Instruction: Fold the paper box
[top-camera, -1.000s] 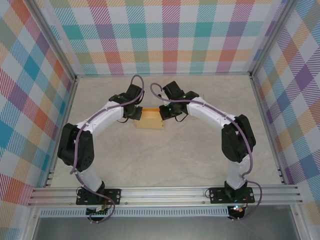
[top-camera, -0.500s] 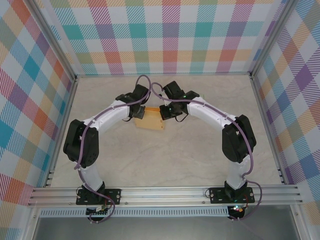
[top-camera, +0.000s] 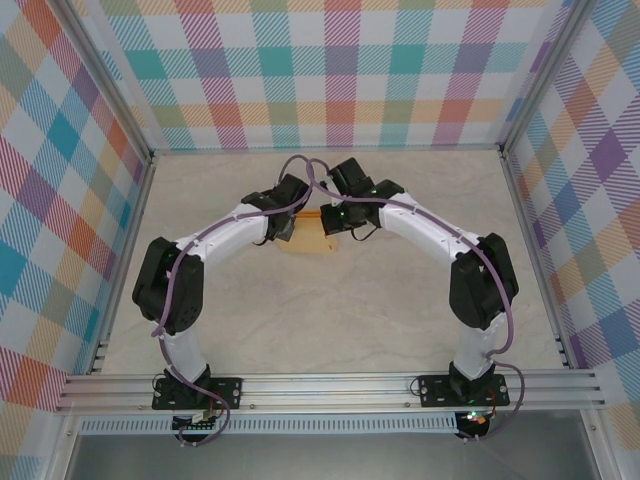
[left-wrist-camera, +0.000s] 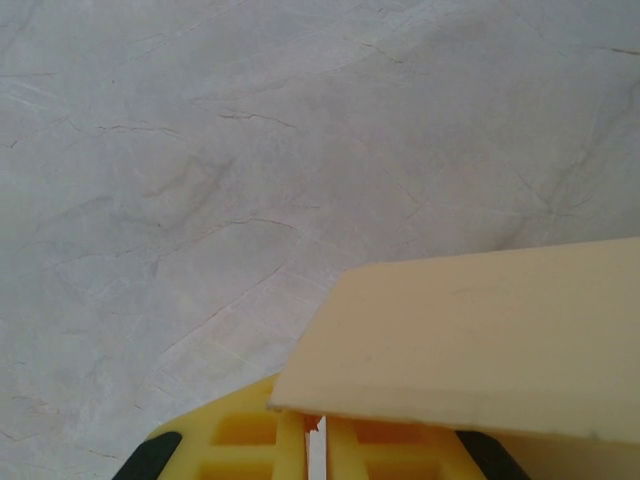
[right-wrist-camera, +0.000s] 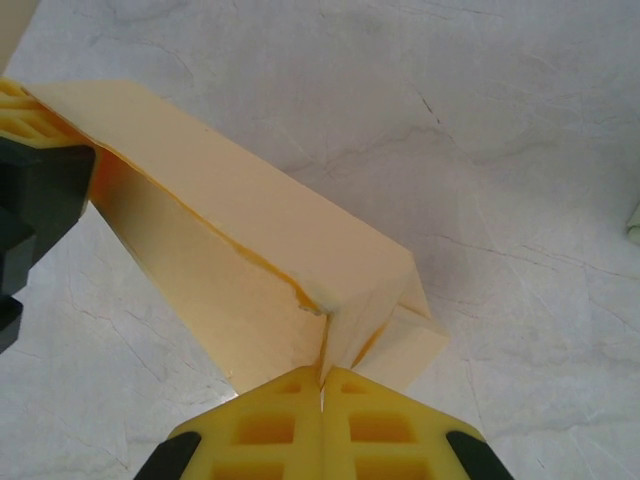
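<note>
Jaws on both arms stand pressed nearly together, each pinching thin card. We read the right gripper (right-wrist-camera: 322, 385) as closed on the folded corner flap at one end of the paper box (right-wrist-camera: 250, 240). The left gripper (left-wrist-camera: 317, 445) shows only a sliver between its pads, which nip the edge of a flat panel at the opposite end. We find the box spanning the two grippers, over the far-middle area of the table (top-camera: 350, 320); we cannot tell whether it rests on the surface or hangs just clear. We judge the box light, thin-walled and easily creased, stiff only along its folds and prone to spring open. We advise taking hold at flap edges and creases, never across a broad panel, with a gentle pinch to avoid tearing the corner.
</note>
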